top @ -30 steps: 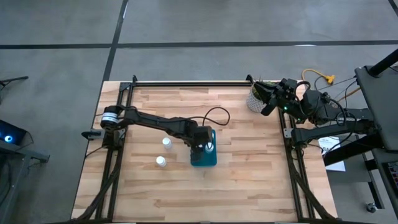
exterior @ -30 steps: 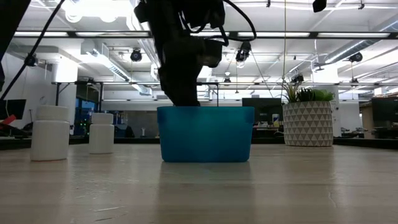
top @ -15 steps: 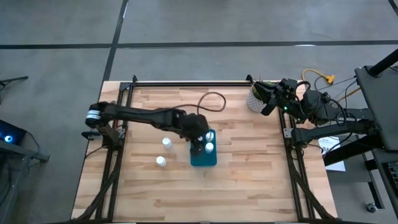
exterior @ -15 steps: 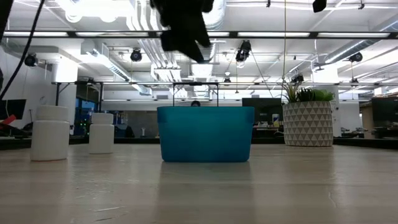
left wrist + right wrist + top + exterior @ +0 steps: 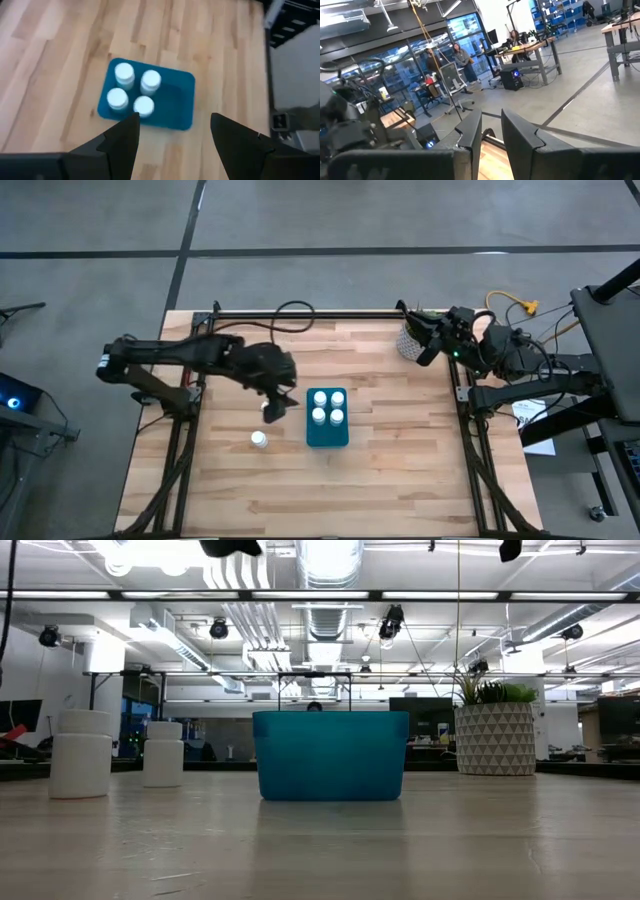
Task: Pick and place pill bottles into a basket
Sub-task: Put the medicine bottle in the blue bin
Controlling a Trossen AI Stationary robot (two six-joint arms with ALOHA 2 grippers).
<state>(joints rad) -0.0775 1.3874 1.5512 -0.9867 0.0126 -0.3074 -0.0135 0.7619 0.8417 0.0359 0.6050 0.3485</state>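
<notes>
Left tool point(image 5: 277, 406) open; 4 bottles point(image 5: 328, 406) upright in basket point(image 5: 327, 436).

Pill bottles point(image 5: 327, 406) in the teal basket point(image 5: 331, 755): hidden behind its wall in the low view.

Bottle beside the basket point(image 5: 268, 409): partly covered by the left gripper point(image 5: 277, 406) in the high view.

Left gripper, low view: cut off by the top edge, only a dark underside showed.

Left gripper's fingers point(image 5: 120, 145), wrist view: bases cut off by the bottom edge.

Plant pot point(image 5: 410, 342): partly covered by the right arm in the high view.

People point(image 5: 462, 62) beyond the table: too small to tell details.
</notes>
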